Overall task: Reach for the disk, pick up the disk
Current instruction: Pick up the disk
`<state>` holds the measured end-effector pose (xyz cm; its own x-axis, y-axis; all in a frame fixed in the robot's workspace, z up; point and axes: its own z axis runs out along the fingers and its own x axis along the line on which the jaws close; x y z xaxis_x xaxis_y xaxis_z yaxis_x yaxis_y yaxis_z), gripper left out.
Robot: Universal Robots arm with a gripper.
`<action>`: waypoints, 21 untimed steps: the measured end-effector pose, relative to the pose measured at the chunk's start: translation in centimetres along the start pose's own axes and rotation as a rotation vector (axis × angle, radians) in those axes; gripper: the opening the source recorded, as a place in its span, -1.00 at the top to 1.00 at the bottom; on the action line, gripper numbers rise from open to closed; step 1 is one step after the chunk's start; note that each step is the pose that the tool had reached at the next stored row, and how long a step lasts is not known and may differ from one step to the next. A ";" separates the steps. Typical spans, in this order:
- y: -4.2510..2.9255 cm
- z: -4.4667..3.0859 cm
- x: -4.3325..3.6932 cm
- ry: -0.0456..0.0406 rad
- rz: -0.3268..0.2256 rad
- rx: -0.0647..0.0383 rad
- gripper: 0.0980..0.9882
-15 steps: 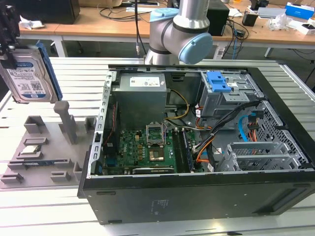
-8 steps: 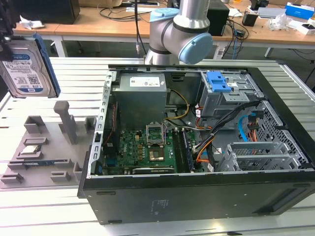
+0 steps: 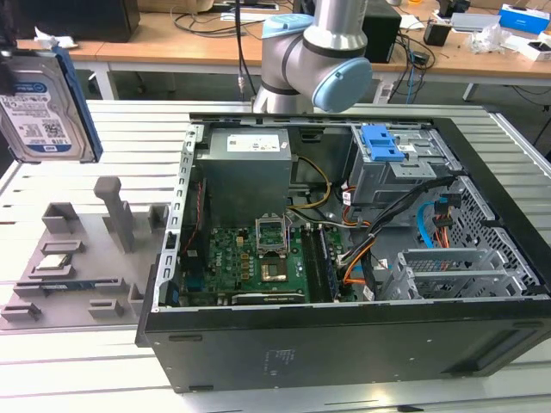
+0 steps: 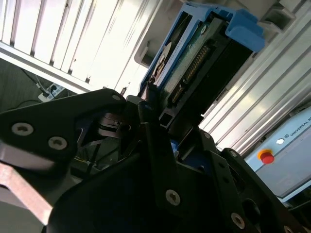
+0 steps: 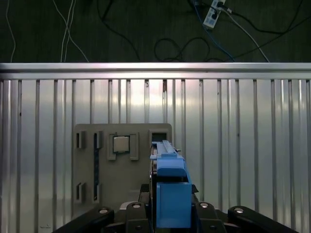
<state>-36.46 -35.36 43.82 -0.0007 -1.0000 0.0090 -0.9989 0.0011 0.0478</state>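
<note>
The disk is a silver hard drive with a white-and-blue label and a blue bracket frame. It hangs in the air, tilted, at the exterior view's upper left, well above the grey fixture plate. My gripper is shut on it. In the second wrist view the black fingers clamp the disk at its connector end. In the first wrist view the blue bracket edge of the disk stands out between the gripper's black links, over the fixture plate.
An open computer case takes up the exterior view's middle and right, with a grey drive cage and blue latch inside. A small silver chip sits in the fixture plate. The arm's base stands behind the case. The ribbed metal table ends at a dark floor with cables.
</note>
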 end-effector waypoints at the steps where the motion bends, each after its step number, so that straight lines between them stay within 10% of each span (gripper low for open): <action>1: 0.00 -0.19 0.00 0.0000 0.000 0.000 0.40; 9: 0.04 -2.66 0.02 -0.0001 0.000 -0.004 0.40; 11: 0.06 -5.03 0.04 0.0000 0.000 -0.008 0.40; 21: 0.06 -7.98 0.07 0.0000 0.000 -0.013 0.40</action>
<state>-36.13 -35.36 51.80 -0.0006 -1.0000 0.0090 -0.9981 0.0011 0.0612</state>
